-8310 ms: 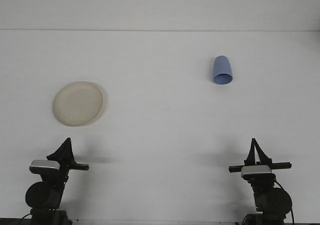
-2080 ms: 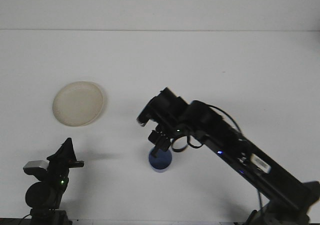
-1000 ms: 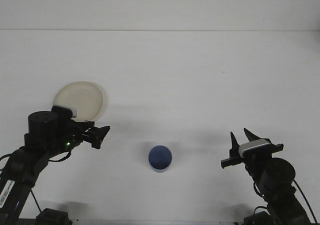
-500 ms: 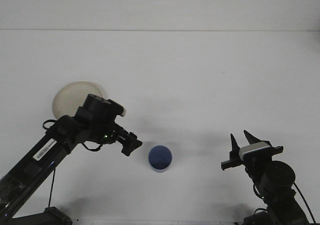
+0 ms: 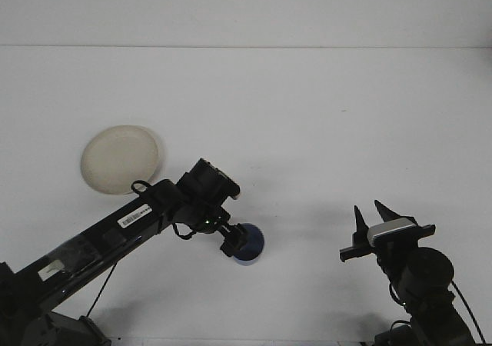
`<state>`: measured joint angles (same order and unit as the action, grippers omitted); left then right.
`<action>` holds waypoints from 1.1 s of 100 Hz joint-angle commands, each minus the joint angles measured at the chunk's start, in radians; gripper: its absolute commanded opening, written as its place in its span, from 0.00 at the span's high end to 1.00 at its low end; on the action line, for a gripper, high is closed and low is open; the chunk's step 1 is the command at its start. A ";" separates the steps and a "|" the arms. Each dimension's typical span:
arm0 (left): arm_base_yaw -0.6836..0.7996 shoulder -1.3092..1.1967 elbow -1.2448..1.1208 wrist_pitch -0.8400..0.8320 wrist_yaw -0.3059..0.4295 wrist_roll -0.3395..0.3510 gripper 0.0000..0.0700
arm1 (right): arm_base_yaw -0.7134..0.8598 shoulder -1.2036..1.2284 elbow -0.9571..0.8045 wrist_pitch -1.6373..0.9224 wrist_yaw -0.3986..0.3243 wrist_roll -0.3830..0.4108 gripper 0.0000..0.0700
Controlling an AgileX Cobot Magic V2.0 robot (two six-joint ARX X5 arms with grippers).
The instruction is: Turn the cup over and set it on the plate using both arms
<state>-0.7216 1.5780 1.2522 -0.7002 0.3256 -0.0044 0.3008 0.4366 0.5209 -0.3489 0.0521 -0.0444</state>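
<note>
Front view: left gripper (image 5: 233, 242) has swept across from beside the plate (image 5: 121, 159) and now sits over the blue cup's (image 5: 251, 244) left rim; half a second back it was short of it. Cup upright, mouth up. Jaw state: cannot tell. Right gripper (image 5: 372, 211) parked well right, fingers spread. Pickup for plate transfer imminent.

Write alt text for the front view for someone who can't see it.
The left arm reaches across a white table, its tool at the near-left rim of an upright blue cup. A cream plate lies empty at far left. The right tool is parked open at lower right.
</note>
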 commanded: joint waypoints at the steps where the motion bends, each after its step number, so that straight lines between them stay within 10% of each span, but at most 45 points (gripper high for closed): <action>1: -0.020 0.031 0.022 0.015 -0.027 0.016 0.26 | 0.003 0.003 0.003 0.013 -0.003 0.014 0.58; 17: -0.048 0.066 0.023 0.049 -0.071 0.011 0.33 | 0.003 0.003 0.003 0.013 -0.003 0.014 0.58; 37: -0.076 0.080 0.022 0.051 -0.081 0.013 1.00 | 0.003 0.003 0.003 0.013 -0.003 0.014 0.58; 81: -0.023 0.018 0.151 -0.013 -0.085 0.012 0.98 | 0.003 0.003 0.003 0.013 -0.002 0.013 0.58; 110: 0.239 -0.056 0.432 -0.223 -0.220 0.072 0.98 | 0.003 0.003 0.003 0.014 -0.003 0.014 0.58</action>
<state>-0.5369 1.5108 1.6196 -0.8791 0.1349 0.0303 0.3008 0.4366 0.5209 -0.3489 0.0521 -0.0444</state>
